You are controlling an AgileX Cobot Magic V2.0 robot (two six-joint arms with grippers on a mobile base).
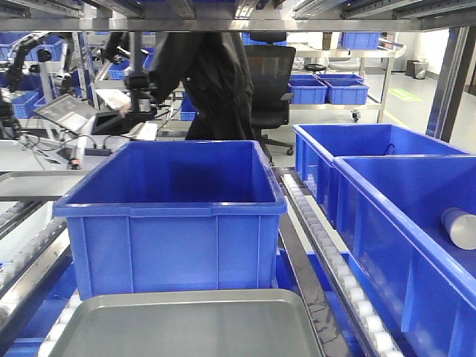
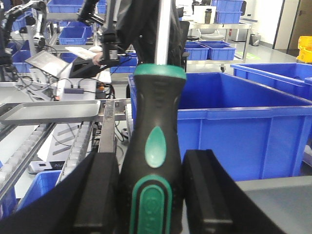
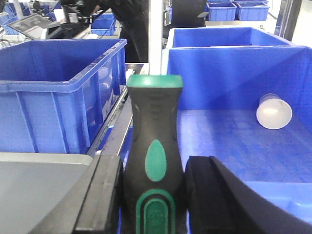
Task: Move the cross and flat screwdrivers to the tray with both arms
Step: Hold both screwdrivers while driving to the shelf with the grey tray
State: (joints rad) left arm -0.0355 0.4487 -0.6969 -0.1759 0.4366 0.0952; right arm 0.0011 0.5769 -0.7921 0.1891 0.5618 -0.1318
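- Your left claw (image 2: 153, 195) is pinching the left-hand screwdriver (image 2: 156, 122) by its black-and-green handle. One black finger (image 2: 105, 190) presses on each side.
- That handle stands upright, and its silver shaft runs straight up out of the top of the left wrist view.
- Your right claw (image 3: 155, 195) is clamped the same way on the right-hand screwdriver (image 3: 155, 122). Its handle is also upright between the two pads, with the shaft rising out of frame.
- Both tips are cut off, so you cannot tell which screwdriver is the cross and which is the flat.
- The silver-grey metal tray (image 1: 178, 327) lies at the near edge of the front view. A grey stretch of it shows low and to the left of your right claw, and another low and to the right of your left claw.
- Just behind the tray stands a deep blue bin (image 1: 171, 216).
- To the right of that bin runs a roller track (image 1: 327, 253), and past it sit two more blue bins (image 1: 401, 216).
- In the nearer of those two bins a pale plastic cup (image 3: 274, 111) lies on its side.
- Farther back, a person in black (image 1: 216, 74) stands beside a black office chair (image 1: 271, 74).
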